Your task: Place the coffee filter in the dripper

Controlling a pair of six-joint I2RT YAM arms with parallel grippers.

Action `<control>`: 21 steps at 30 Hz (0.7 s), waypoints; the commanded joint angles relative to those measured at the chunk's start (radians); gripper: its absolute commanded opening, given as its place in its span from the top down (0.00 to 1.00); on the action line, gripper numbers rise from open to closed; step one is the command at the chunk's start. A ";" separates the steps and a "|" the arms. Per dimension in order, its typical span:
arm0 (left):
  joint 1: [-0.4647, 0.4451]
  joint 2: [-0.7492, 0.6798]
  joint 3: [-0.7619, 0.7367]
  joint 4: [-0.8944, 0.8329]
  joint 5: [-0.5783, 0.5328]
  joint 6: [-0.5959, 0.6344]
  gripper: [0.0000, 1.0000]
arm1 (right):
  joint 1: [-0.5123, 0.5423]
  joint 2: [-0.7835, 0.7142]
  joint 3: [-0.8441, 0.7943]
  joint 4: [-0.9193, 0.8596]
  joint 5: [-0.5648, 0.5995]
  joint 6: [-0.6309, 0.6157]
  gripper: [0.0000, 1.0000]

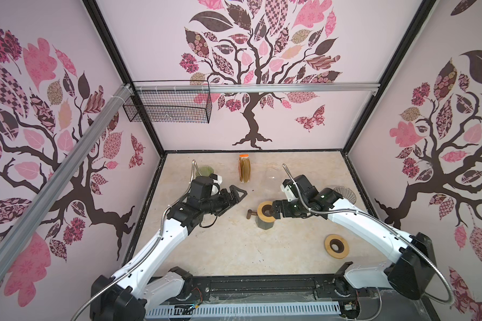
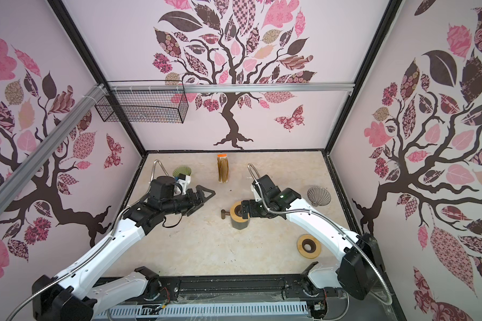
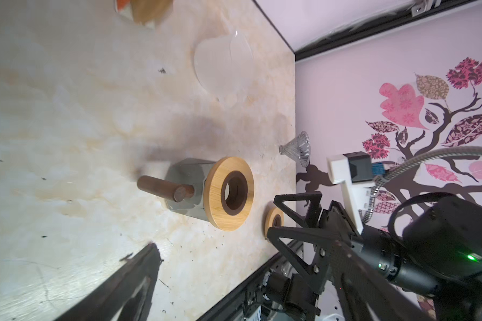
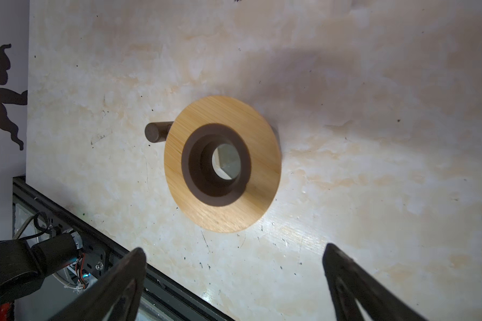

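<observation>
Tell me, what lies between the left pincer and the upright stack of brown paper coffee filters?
Nothing: in both top views only bare marbled tabletop separates the left pincer from the filter stack.

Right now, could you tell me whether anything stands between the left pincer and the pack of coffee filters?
Nothing visible does. Only bare tabletop lies between the open left pincer and the filter pack at the back; the ring-topped mug stands off to one side.

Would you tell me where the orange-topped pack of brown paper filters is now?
In both top views, the orange-topped pack of brown paper filters stands at the marble-look table's back middle, right of the green ribbed glass dripper.
</observation>
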 commanded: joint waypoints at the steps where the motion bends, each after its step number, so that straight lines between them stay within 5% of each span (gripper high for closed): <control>1: 0.012 -0.035 0.090 -0.144 -0.153 0.073 0.02 | -0.004 0.059 0.037 0.046 -0.016 0.013 0.00; 7: 0.017 -0.015 0.200 -0.221 -0.197 0.130 0.02 | -0.005 0.123 0.052 0.073 -0.035 0.029 0.00; 21: 0.027 -0.010 0.156 -0.225 -0.191 0.137 0.02 | -0.005 0.158 0.073 0.101 -0.118 0.047 0.00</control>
